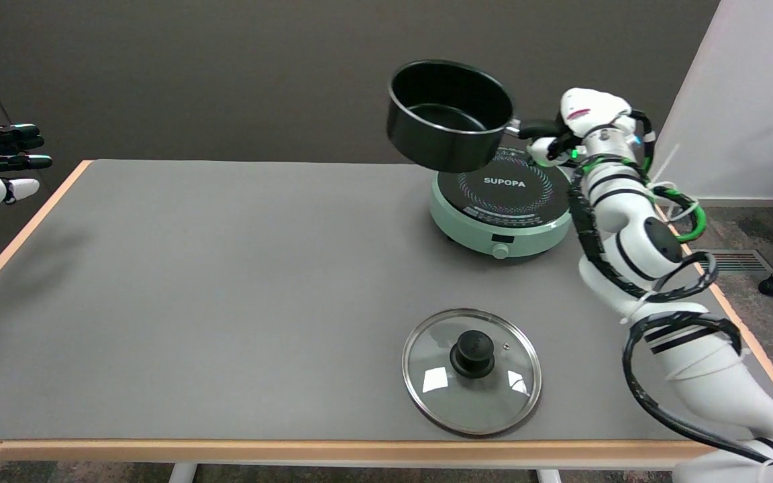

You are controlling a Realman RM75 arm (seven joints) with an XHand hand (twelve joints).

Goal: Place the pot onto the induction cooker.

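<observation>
Holding the pot (450,114) by its handle in my right hand (578,131), I had it in the air, tilted, above the cooker (502,208). I judged it needed levelling, centring, then slow lowering.

Counter (192,282): grey top with a pale wood edge band along its near, left and right sides; surface evenly lit, with soft shadows. Rear wall (225,74): dark grey-brown, plain. White panel (749,100) stands at the upper right, leaning against the wall line. Floor (749,228): grey carpet, with a metal vent grille (735,260) set in it. Black caster (770,286) on a metal leg, far right.
</observation>
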